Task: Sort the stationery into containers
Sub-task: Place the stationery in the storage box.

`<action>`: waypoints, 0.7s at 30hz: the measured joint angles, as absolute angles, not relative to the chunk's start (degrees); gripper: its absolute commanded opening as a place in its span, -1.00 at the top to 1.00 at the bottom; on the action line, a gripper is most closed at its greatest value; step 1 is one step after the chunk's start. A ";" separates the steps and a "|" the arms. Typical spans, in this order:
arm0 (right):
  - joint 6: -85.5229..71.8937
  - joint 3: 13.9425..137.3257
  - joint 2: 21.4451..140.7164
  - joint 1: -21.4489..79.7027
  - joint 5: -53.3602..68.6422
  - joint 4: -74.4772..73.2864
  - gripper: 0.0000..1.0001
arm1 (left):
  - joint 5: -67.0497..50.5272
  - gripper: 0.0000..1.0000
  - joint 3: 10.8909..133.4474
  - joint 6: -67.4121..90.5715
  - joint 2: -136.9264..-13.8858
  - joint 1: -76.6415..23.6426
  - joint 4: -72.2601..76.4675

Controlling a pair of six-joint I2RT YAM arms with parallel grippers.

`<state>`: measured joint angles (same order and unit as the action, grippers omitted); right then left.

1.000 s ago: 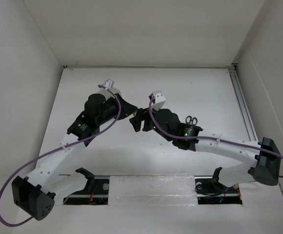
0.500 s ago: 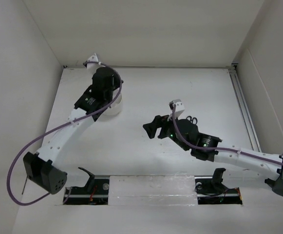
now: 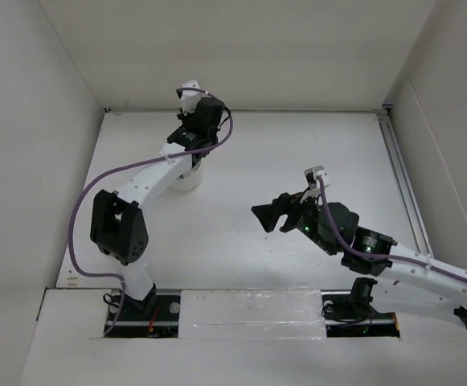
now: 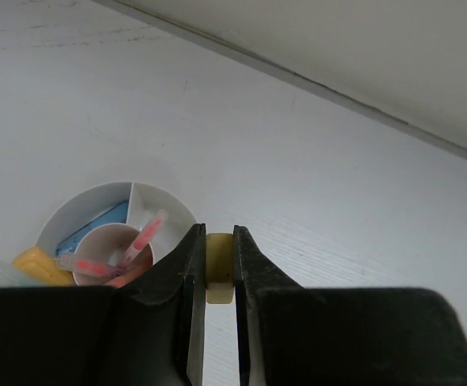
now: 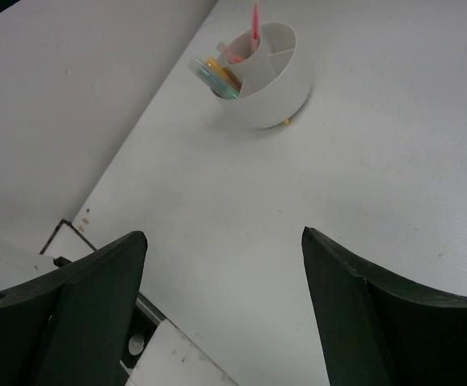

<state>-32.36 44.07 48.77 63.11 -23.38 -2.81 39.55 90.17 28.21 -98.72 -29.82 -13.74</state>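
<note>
Gone from the mid-table huddle of a second ago. Now at far left with the left gripper (image 4: 219, 240), pinched nearly shut on a small yellow marker-like stick (image 4: 219, 273), just beside the rim of the white cup (image 4: 162, 195). Pulled back near-right with the right gripper (image 5: 223, 237), spread wider than before, holding nothing. Cup details: smooth round plastic wall, thin dividers, pink pens (image 4: 141, 239) in the centre tube, blue piece (image 4: 92, 229) and orange highlighter (image 4: 36, 265) in outer pockets. Matte white table (image 4: 297, 161).
</note>
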 measured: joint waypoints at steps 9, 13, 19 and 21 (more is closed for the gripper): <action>-31.70 41.60 46.74 63.09 -22.15 -4.56 -0.68 | 41.71 1.00 92.82 20.29 -105.10 -29.82 -11.66; -31.70 41.17 45.76 63.09 -21.28 -4.89 -0.68 | 42.89 1.00 93.21 16.73 -107.57 -29.61 -9.89; -31.75 41.06 44.21 63.09 -20.93 -4.95 -0.68 | 43.83 1.00 93.36 14.59 -110.89 -29.50 -8.27; -31.75 40.84 43.79 63.09 -20.84 -4.93 -0.68 | 44.03 1.00 93.36 14.39 -112.07 -29.45 -8.27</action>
<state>-31.75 40.84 43.79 63.09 -20.84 -4.93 44.03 93.36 14.39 -112.07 -29.45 -8.27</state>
